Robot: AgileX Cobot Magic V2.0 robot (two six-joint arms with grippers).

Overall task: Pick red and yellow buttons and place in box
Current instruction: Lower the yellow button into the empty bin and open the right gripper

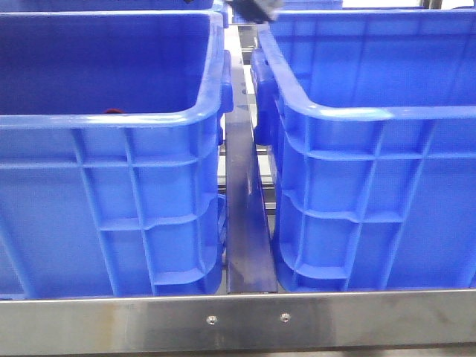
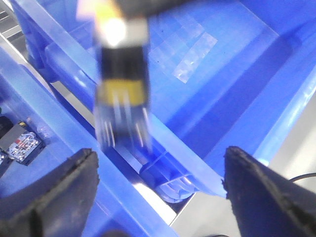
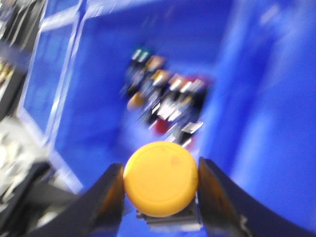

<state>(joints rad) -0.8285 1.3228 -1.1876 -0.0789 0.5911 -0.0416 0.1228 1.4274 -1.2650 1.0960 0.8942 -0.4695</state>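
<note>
Ribbed blue plastic crates (image 1: 149,208), right hand (image 3: 160,185) pinching round yellow button (image 3: 160,178)

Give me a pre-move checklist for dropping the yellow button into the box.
1. Yellow button gripped between the right hand fingers: ok.
2. Button sits square in the grip: cannot tell, view is blurred.
3. Right hand is fully over the empty blue crate: not yet, still at its edge.
4. That crate is the target box: cannot tell.
5. Left hand open and empty: ok.
6. Blurred yellow-and-black part beyond the left hand, free or held by something: cannot tell.
</note>
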